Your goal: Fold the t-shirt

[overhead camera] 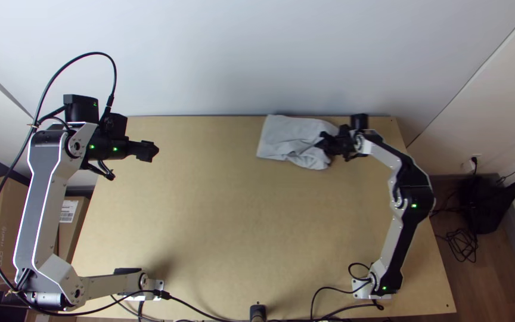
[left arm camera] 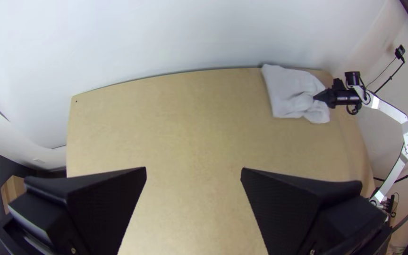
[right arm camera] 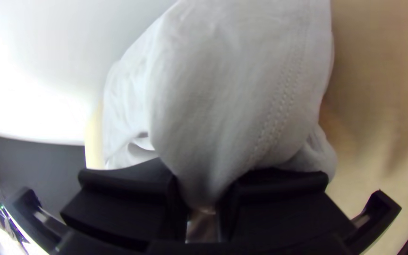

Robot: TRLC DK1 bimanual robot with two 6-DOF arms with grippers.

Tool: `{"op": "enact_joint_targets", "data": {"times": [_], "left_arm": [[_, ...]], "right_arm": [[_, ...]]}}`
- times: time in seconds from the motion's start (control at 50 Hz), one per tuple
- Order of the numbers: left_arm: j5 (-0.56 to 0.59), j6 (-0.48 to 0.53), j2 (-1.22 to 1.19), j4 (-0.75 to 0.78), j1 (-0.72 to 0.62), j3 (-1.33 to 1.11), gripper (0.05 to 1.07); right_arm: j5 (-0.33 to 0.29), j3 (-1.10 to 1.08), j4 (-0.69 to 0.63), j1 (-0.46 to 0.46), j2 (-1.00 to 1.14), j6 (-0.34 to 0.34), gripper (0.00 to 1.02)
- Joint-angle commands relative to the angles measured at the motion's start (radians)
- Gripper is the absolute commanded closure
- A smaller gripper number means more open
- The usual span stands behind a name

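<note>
One right-side hand (overhead camera: pixel 323 143) points leftward, gripping apparently bunched t-shirt (overhead camera: pixel 287 135).

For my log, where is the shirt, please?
In the top view, the shirt lies at the table's far edge, right of centre, gripped by the right tool.

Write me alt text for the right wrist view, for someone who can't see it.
A pale t-shirt, bunched where it is held, is pinched between the black jaws of the right gripper. Double stitching runs down the cloth, with the wooden table beside it.
</note>
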Motion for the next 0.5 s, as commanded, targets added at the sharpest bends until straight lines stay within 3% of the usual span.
{"op": "enact_joint_targets", "data": {"times": [0.0, 0.28, 0.34, 0.38, 0.4, 0.42, 0.46, 0.48], "left_arm": [[0.006, 0.007, -0.014, 0.001, -0.008, 0.006, 0.11], [0.015, 0.006, -0.028, 0.001, -0.008, 0.007, 0.11], [0.021, 0.003, -0.031, 0.001, -0.008, 0.007, 0.11], [0.023, 0.003, -0.032, 0.001, -0.008, 0.007, 0.11], [0.023, 0.001, -0.032, 0.001, -0.008, 0.007, 0.11], [0.023, 0.001, -0.032, 0.001, -0.008, 0.007, 0.11], [0.023, -0.001, -0.034, 0.001, -0.009, 0.009, 0.11], [0.024, -0.001, -0.034, 0.001, -0.009, 0.010, 0.11]], "right_arm": [[0.009, -0.058, 0.012, -0.126, -0.076, -0.049, 1.00], [0.002, -0.093, 0.012, -0.436, -0.089, -0.147, 0.99], [-0.001, -0.083, 0.012, -0.482, -0.073, -0.159, 0.93], [-0.002, -0.077, 0.012, -0.505, -0.064, -0.169, 0.82], [-0.002, -0.074, 0.012, -0.516, -0.061, -0.182, 0.72], [-0.002, -0.072, 0.012, -0.520, -0.058, -0.195, 0.58], [-0.002, -0.072, 0.010, -0.535, -0.056, -0.227, 0.16], [-0.001, -0.070, 0.002, -0.540, -0.056, -0.245, 0.02]]}}
